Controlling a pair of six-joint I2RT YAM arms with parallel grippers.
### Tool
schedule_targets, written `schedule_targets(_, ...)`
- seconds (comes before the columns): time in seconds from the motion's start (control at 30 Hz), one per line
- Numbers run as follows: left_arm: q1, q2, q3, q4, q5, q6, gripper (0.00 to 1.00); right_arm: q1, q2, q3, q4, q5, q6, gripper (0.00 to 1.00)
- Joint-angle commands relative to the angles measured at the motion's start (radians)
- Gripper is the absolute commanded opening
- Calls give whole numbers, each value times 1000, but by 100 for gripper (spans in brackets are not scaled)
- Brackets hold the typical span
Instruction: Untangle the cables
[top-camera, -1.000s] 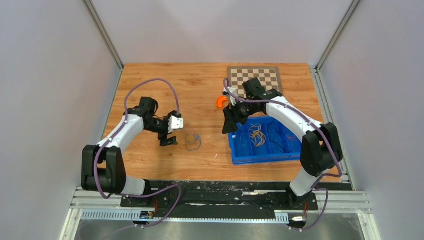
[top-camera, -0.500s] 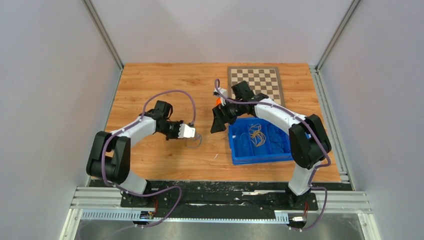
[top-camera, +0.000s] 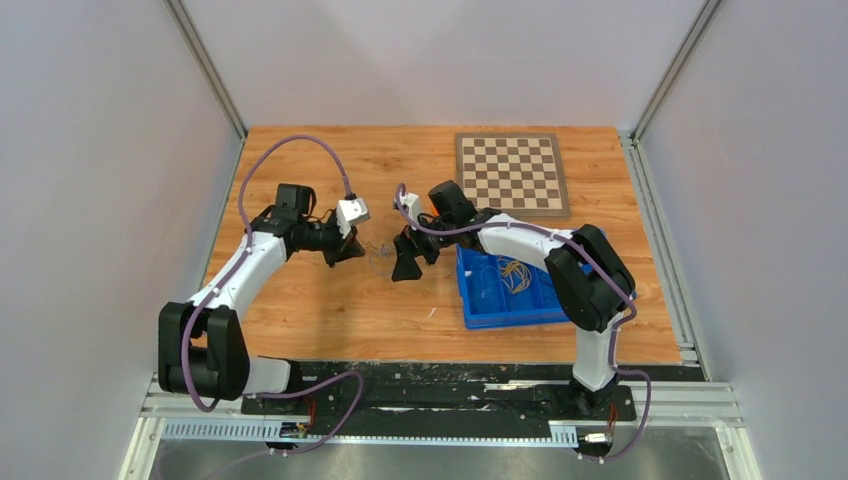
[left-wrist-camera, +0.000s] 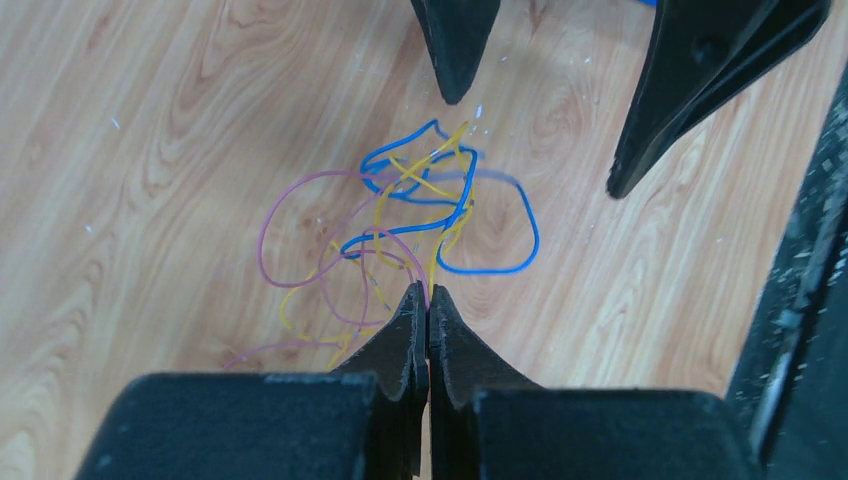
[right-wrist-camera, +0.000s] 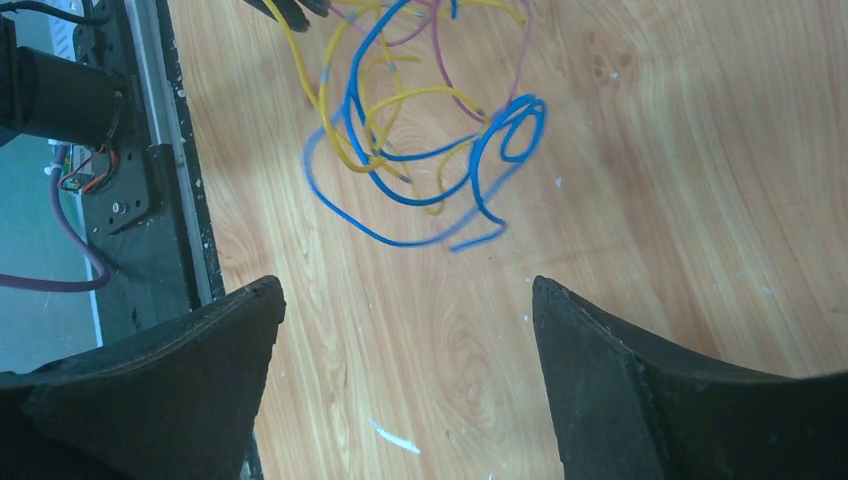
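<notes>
Wooden tabletop (top-camera: 300, 160) has the cables (left-wrist-camera: 420, 200) knotted near its middle, pinched tight by the left tool (left-wrist-camera: 428, 292) at 9 o'clock, so I think the wide-open, empty right tool (right-wrist-camera: 405, 290) at 3 o'clock must grab one loop next.

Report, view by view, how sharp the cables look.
Top external: the cables are a faint, tiny smudge on the table, colours unreadable. Left wrist: strands crisp, evenly lit, only the far blue loop slightly ghosted. Right wrist: the lower blue strand smears with blur; the right fingers are dark, featureless wedges.
</notes>
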Motion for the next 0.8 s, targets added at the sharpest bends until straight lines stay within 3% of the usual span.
schedule_targets(0.0,56,18,14,18,103,-191,0,7,30,-11,162,6,36,90)
schedule_targets(0.1,80,21,7,34,123,-203,0,6,40,-27,192,10,34,86)
schedule_targets(0.27,90,14,-6,35,157,-169,0,-12,66,-18,230,-9,87,89)
schedule_targets(0.5,97,-13,3,27,207,-149,0,-48,108,-10,334,-192,184,89)
schedule_targets(0.77,99,-35,19,-2,272,-146,0,-46,83,-57,497,-282,227,86)
